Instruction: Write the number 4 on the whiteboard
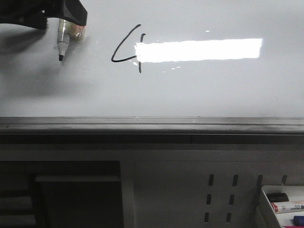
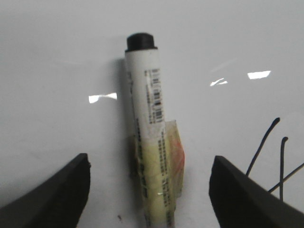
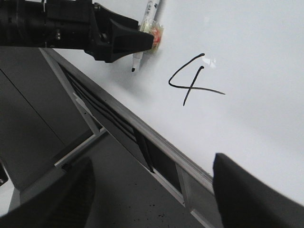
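Front view first: your 4 [image 1: 127,46] is already up on the whiteboard [image 1: 199,90], left of centre, with the glare strip washing out part of its foot and the cross stroke. The left end effector [image 1: 71,21] sits in the top left corner with the marker [image 1: 63,40] pointing down, tip well clear of the digit. I can't tell from here if the tip is touching the board or just off it. That's the main risk in my book: if it's in contact and you drag away sideways, you get a stray line next to a finished number.

Left wrist view: the marker [image 2: 149,137] runs up the middle with a taped band around the barrel, and the two fingers [image 2: 57,194] stand wide on either side of it, not squeezing the part you can see. So the marker is resting on the whiteboard, and it's not actually gripped. The 4 [image 2: 275,156] peeks in at one edge.

Right wrist view: the right end effector [image 3: 152,190] is released, fingers spread, nothing between them, hovering off the board over the grey ledge [image 3: 142,128]. The 4 [image 3: 192,78] reads clean here.
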